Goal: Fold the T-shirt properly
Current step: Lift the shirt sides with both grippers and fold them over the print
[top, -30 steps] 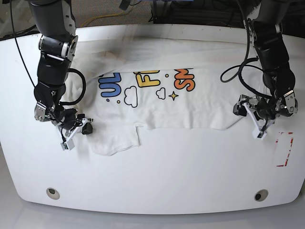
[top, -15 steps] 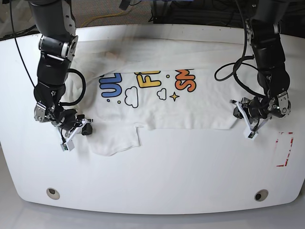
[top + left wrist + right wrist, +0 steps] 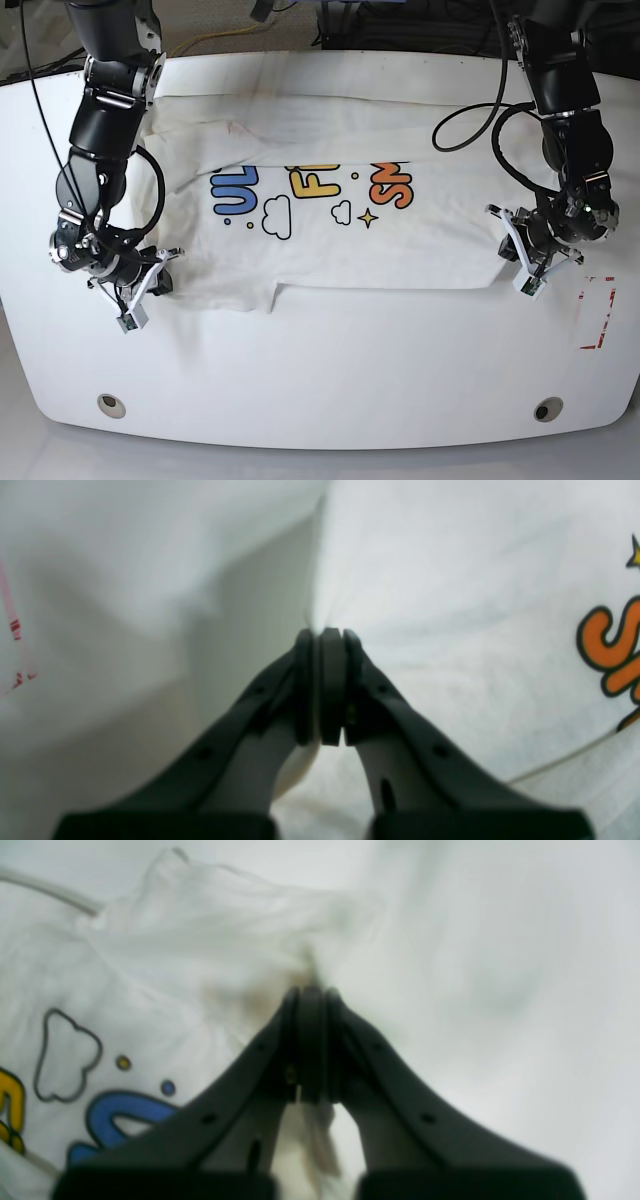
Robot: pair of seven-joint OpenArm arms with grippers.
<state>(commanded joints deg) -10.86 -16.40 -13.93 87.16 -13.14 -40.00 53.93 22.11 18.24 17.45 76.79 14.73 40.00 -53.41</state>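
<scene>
T-shirt (image 3: 330, 235): spread print-up across the middle of the white table (image 3: 330, 380), long axis running side to side in the base view; lettering reads upright toward the near edge.
Near edge: a folded fabric edge, stepped at the base view's left.
Left gripper (image 3: 324, 636): jaws pressed together on the cloth's edge, at the base view's right end.
Right gripper (image 3: 311, 992): jaws closed, pinching bunched fabric at the opposite end.
Red marking (image 3: 598, 312): on the table, just beyond the left gripper.
</scene>
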